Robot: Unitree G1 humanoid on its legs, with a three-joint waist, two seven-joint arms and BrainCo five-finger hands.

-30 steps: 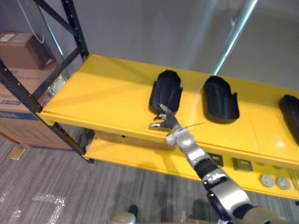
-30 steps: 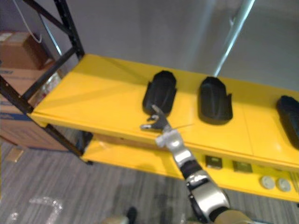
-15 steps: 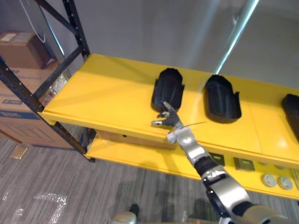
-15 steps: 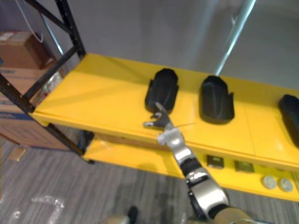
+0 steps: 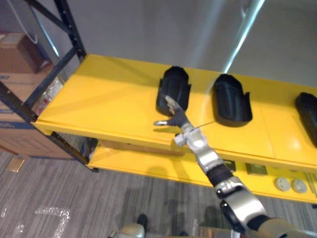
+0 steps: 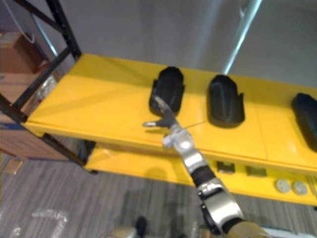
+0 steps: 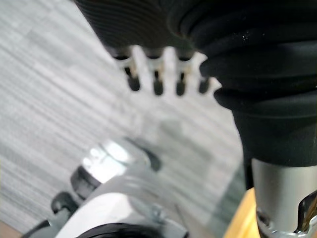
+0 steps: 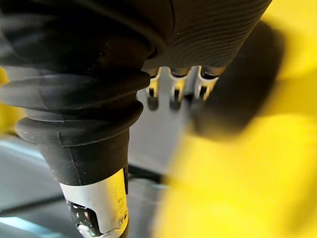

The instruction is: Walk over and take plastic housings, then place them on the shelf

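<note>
Here, the robot's right hand (image 5: 177, 121) reaches out over the front edge of a yellow shelf (image 5: 99, 106). Its fingers are spread and nearly straight, the thumb standing apart toward 9 o'clock, and it has hold of nothing. The fingertips overlap the near end of the left plastic housing (image 5: 174, 89), which lies at 12 o'clock from the hand. Whether they touch it cannot be told.

Compared with a second ago, the fingertips sit a little further over that housing's near end. The whole scene has also slid sideways, so the camera itself has moved. The housing lies in the same spot on the shelf.

A middle housing (image 5: 231, 101) lies at 2 o'clock from the hand, well apart from the first. A right housing (image 5: 308, 111) sits at the 3 o'clock edge of the head view. All three are black, rounded shells resting on the top deck. With the hand empty, this placement looks finished, bar perhaps a last nudge or a pull back.

The left hand (image 7: 170, 64) hangs over the grey striped floor (image 5: 59, 198). Its fingers are relaxed and hold nothing.

On the lower deck, toward 4 o'clock, lie small square pieces (image 5: 256, 169) and round discs (image 5: 290, 185). Cardboard boxes (image 5: 20, 54) stand at 9 o'clock, behind a black shelf post (image 5: 67, 29). They carry blue print and a pale label, too small to read. No writing shows on the housings or the shelf.
</note>
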